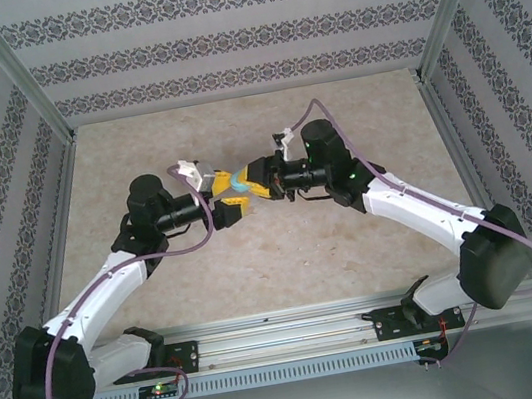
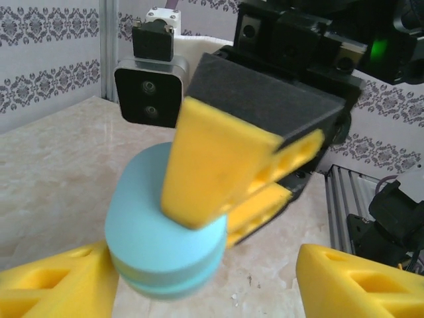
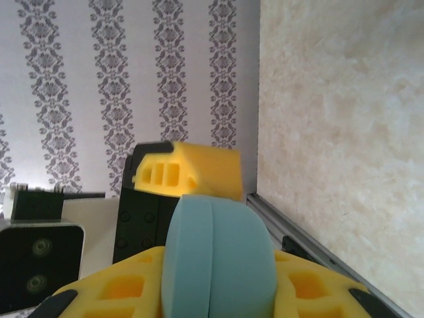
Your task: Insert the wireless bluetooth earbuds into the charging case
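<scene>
The charging case (image 1: pixel 235 181) is a smooth, matte, light blue shell, egg-shaped and rounded all over. Its two halves meet along a thin seam around the body and sit closed against each other. It is held clear of the tabletop, above the middle of the table, pinched between the yellow fingers of the right gripper (image 1: pixel 245 188), one finger pressing on each half. In the left wrist view one rounded half faces up, with the seam low on the side. In the right wrist view the seam runs upright.
</scene>
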